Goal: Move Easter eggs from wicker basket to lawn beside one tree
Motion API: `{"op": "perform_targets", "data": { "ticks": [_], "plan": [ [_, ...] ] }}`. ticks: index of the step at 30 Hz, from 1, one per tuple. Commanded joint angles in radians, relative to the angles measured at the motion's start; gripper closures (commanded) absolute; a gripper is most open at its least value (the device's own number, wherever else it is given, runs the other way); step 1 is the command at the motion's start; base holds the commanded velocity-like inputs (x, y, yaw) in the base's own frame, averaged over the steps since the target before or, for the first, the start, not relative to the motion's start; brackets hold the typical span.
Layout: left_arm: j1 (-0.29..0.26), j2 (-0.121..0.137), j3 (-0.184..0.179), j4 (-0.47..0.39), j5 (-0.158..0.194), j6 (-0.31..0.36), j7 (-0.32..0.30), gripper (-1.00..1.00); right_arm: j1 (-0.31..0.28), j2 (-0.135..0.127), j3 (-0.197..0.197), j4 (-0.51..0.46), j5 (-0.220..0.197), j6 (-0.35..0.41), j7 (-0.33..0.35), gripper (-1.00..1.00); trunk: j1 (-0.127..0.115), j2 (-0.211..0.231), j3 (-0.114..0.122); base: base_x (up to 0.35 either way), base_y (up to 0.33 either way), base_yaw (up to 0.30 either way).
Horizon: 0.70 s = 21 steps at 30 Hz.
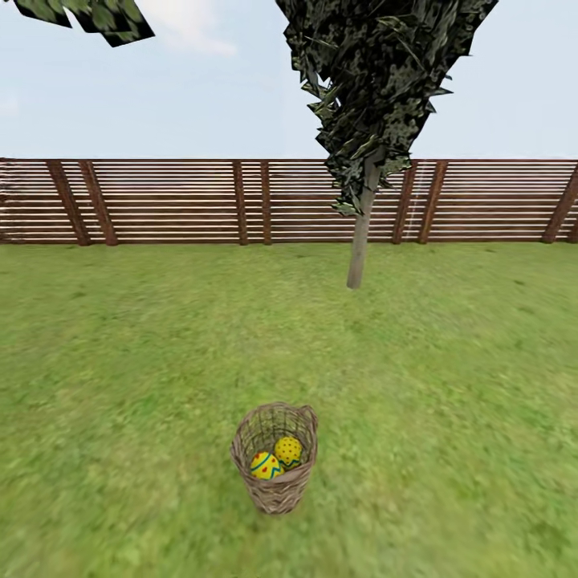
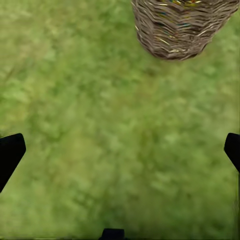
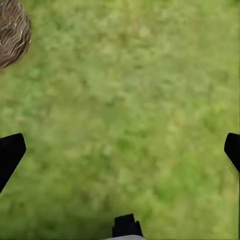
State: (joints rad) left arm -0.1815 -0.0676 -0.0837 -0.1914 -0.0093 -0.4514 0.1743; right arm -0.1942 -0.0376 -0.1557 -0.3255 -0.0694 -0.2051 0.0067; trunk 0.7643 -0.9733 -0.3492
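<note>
The wicker basket (image 1: 277,490) stands upright on the lawn (image 1: 120,385), low in the middle of the head view. Two yellow Easter eggs lie inside it: one with a zigzag band (image 1: 265,465) and one with red dots (image 1: 288,449). In the left wrist view my left gripper (image 2: 120,150) is open over bare grass, with the basket's woven wall (image 2: 185,30) a short way ahead. My right gripper (image 3: 120,150) is open too, above grass, and the basket (image 3: 12,32) sits off to one side. The tree is in view beyond the basket.
A thin-stemmed dark cypress (image 1: 359,241) rises from the grass beyond the basket, to the right. A brown slatted wooden fence (image 1: 201,201) closes off the far end of the garden. Some dark foliage (image 1: 96,16) hangs in at the upper left.
</note>
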Motion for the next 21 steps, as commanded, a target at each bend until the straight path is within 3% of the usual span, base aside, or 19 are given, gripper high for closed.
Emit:
{"op": "perform_targets", "data": {
  "ticks": [1,14,21],
  "plan": [
    [-0.001,0.0,-0.008,0.001,-0.001,-0.003,0.01,-1.0,0.0,0.0,0.001,0.001,-0.007,-0.004,0.001,-1.0,0.0,-0.001,-0.001,0.0,-0.289,0.284],
    [-0.001,-0.001,-0.008,0.002,-0.001,-0.003,0.01,-1.0,-0.001,0.0,0.001,0.002,-0.006,-0.004,0.001,-1.0,0.0,-0.001,-0.001,0.034,-0.296,0.271],
    [-0.001,0.0,-0.008,0.002,-0.001,-0.002,0.01,-1.0,0.0,0.001,0.001,0.002,-0.006,-0.004,0.001,-1.0,0.0,-0.001,-0.001,0.238,-0.247,0.052]
  ]
}}
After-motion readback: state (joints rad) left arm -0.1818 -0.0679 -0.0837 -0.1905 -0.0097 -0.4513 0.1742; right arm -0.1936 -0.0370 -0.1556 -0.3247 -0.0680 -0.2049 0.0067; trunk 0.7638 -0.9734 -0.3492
